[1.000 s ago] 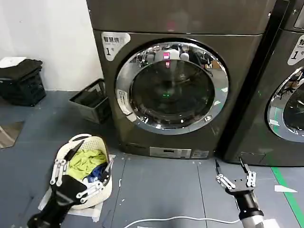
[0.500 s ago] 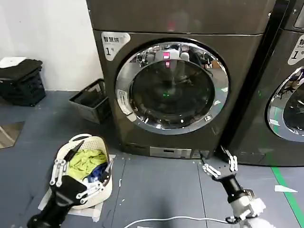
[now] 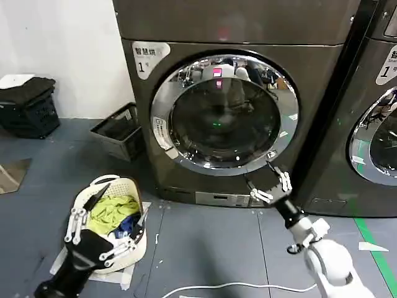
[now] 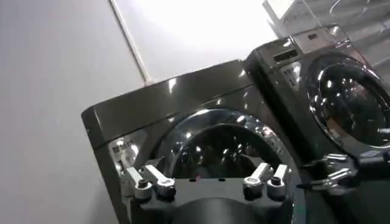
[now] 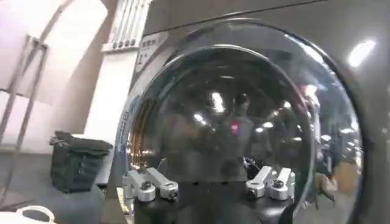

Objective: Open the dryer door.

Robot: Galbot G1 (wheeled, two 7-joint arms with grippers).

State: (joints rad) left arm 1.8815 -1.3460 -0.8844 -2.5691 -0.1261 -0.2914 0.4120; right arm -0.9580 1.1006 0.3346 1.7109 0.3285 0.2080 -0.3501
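The large round dryer door has a mirror-bright chrome metal ring around smooth, glossy dark tinted glass. The grey machine body looks like brushed, satin metal. The grey floor is matt.

a white laundry basket of green and blue clothes is sitting on the grey floor before me, a dark crate lying behind it.

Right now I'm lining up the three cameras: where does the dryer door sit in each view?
Head view: the dryer door is upper centre, shut, with the right end effector open just below its lower right rim.
Left wrist view: the door is lower centre, behind the left end effector.
Right wrist view: the door spans most of the picture.
Shared landmark: the white label beside the door.
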